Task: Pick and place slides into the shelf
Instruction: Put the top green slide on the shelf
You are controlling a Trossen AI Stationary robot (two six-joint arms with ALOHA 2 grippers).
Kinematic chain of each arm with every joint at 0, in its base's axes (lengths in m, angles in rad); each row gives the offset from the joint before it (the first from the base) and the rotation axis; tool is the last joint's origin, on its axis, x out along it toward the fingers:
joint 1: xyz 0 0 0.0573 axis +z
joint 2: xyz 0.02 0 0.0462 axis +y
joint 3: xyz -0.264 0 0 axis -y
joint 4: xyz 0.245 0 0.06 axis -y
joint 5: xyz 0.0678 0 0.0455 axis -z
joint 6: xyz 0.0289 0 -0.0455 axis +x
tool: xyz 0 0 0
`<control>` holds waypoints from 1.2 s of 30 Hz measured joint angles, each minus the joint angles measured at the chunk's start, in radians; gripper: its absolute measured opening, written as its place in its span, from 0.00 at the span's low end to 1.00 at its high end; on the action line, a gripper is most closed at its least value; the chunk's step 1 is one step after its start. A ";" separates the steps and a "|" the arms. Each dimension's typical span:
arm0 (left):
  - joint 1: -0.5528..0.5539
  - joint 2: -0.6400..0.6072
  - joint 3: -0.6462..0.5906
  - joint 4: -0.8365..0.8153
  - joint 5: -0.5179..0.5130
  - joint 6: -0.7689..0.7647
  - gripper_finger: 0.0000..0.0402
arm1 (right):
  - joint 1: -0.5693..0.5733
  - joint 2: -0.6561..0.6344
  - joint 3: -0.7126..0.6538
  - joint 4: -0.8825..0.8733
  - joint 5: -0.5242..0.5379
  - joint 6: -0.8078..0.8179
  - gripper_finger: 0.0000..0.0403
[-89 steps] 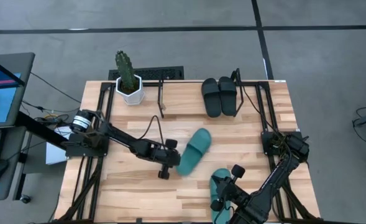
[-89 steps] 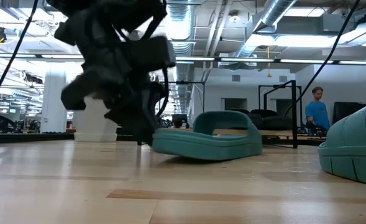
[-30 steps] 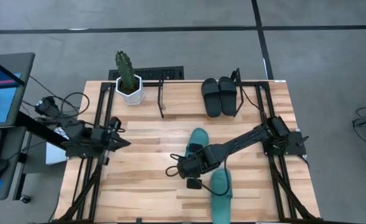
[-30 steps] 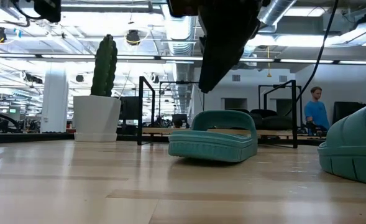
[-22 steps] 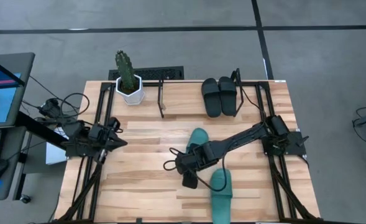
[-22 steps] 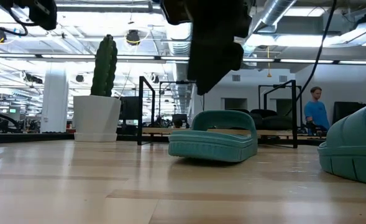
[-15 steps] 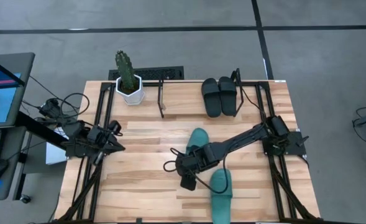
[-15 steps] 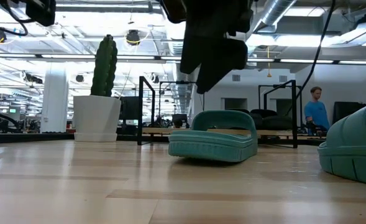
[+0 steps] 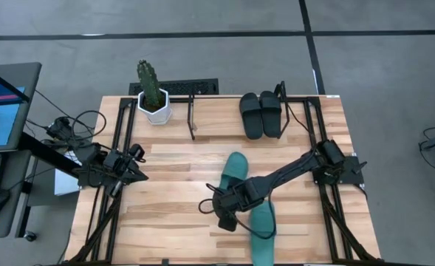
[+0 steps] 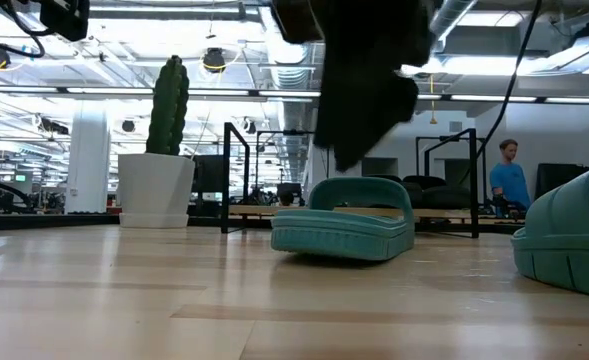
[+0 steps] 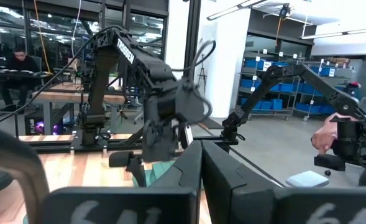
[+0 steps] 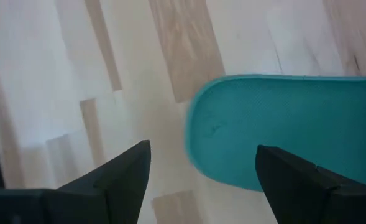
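Two teal slides lie soles down on the wooden table: one [image 9: 234, 167] at mid-table, partly under my right arm, and one [image 9: 262, 227] by the near edge. Both also show in the low view [image 10: 344, 224] [image 10: 571, 245]. Two black slides [image 9: 261, 114] rest side by side in the shelf [image 9: 192, 115] at the far edge. My right gripper [image 9: 227, 216] hangs open above the table, slanting down, just left of the near teal slide; a teal slide's rounded end [image 12: 282, 127] lies just beyond its fingers [image 12: 125, 174]. My left gripper [image 9: 134, 167], shut [image 11: 201, 180], waits at the table's left.
A cactus in a white pot [image 9: 153, 96] stands at the far left corner. Black mounting rails [image 9: 121, 148] run along both sides of the table. Bare wood lies left of mid-table. A person [image 10: 509, 175] stands in the room beyond.
My right gripper has gone a little to the left and down toward the table, rolling about its own axis as it went. The near teal slide lies where it was, but the one at mid-table has turned a little.
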 joint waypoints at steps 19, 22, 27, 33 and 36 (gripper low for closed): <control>0.000 0.003 0.000 -0.008 0.001 -0.006 0.00 | -0.018 0.117 -0.073 0.125 -0.107 -0.001 0.68; 0.000 0.003 0.000 -0.008 0.001 -0.006 0.00 | -0.027 0.118 -0.074 0.127 -0.113 -0.006 0.68; 0.000 0.003 0.000 -0.007 0.000 -0.006 0.00 | -0.033 0.115 -0.075 0.128 -0.121 -0.017 0.68; 0.000 0.003 0.000 -0.008 0.001 -0.006 0.00 | -0.057 0.118 -0.076 0.127 -0.161 -0.070 0.68; 0.000 0.003 0.000 -0.009 0.001 -0.005 0.00 | -0.070 0.118 -0.076 0.127 -0.171 -0.090 0.68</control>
